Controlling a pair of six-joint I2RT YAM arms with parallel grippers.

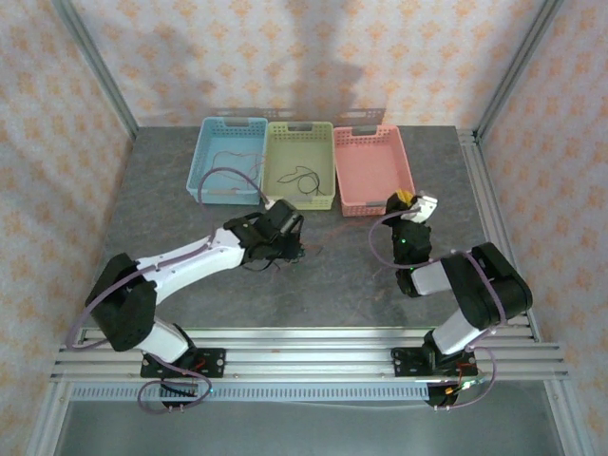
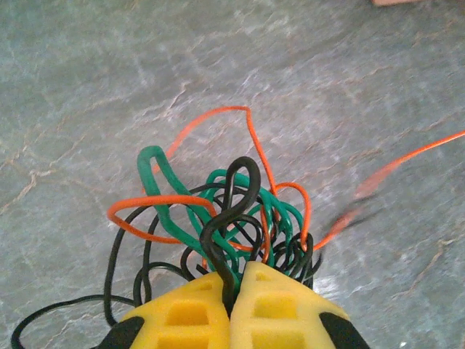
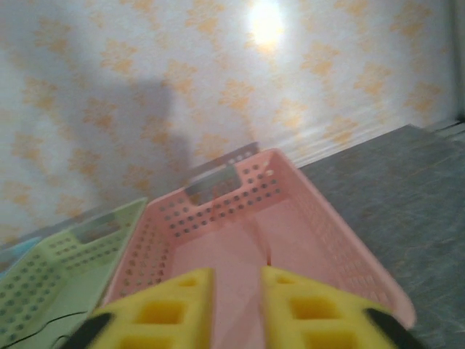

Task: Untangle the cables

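Observation:
A tangle of thin orange, green and black cables (image 2: 225,211) lies on the grey table just ahead of my left gripper (image 2: 236,280). Its yellow fingers are shut on a black loop of that tangle. One orange strand (image 2: 407,156) runs off to the right, blurred. From above, the left gripper (image 1: 285,249) sits mid-table over the bundle (image 1: 275,261). My right gripper (image 1: 410,202) hovers at the near edge of the pink basket (image 1: 373,171). The right gripper (image 3: 238,280) stands open over the pink basket (image 3: 218,240), with a short thin reddish strand (image 3: 269,254) by its right finger.
Three baskets stand in a row at the back: blue (image 1: 201,161), green (image 1: 328,161) and pink. A thin dark cable (image 1: 302,178) lies in the green one, a reddish one in the blue. Metal rails run along the table's near edge (image 1: 304,356).

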